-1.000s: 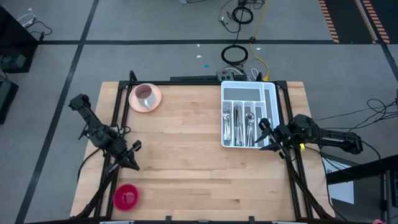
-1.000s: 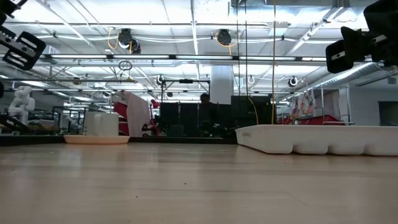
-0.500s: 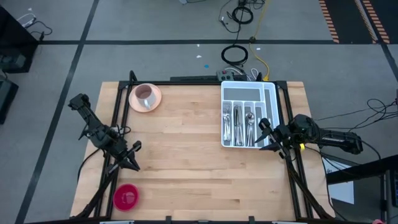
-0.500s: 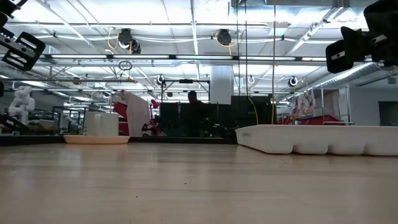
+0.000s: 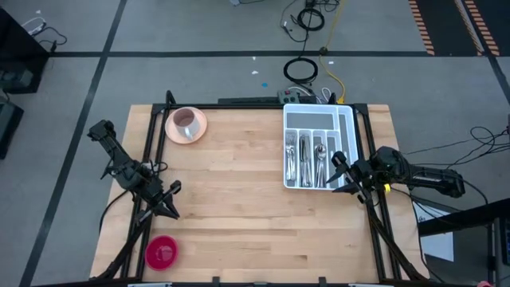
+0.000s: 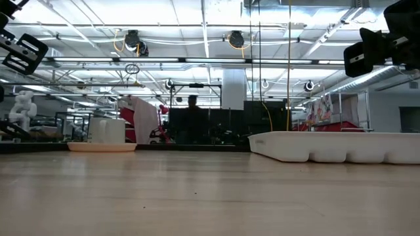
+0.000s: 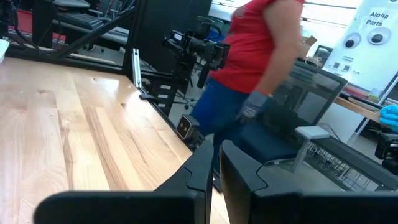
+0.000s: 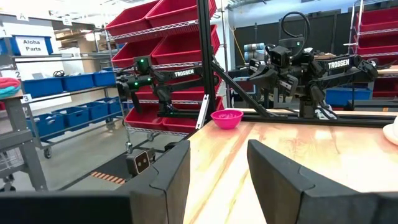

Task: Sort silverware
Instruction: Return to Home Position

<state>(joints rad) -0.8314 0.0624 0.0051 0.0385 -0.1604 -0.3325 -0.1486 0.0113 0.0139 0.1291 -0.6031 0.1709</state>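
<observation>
The silverware (image 5: 307, 159) lies in the near halves of the compartments of a white tray (image 5: 348, 127) at the table's right side. My right gripper (image 5: 338, 163) hangs open and level above the tray's near right corner, high over the table in the low view (image 6: 367, 56). Nothing is between its fingers (image 8: 217, 165). My left gripper (image 5: 170, 201) hangs at the table's left edge. Its fingers stand a narrow slit apart (image 7: 216, 165) and hold nothing.
A white-grey cup on its pink saucer (image 5: 186, 123) stands at the far left corner. A red bowl (image 5: 162, 252) sits beside the table's near left corner. A person in a red shirt (image 7: 255, 43) stands beyond the table's edge in the left wrist view.
</observation>
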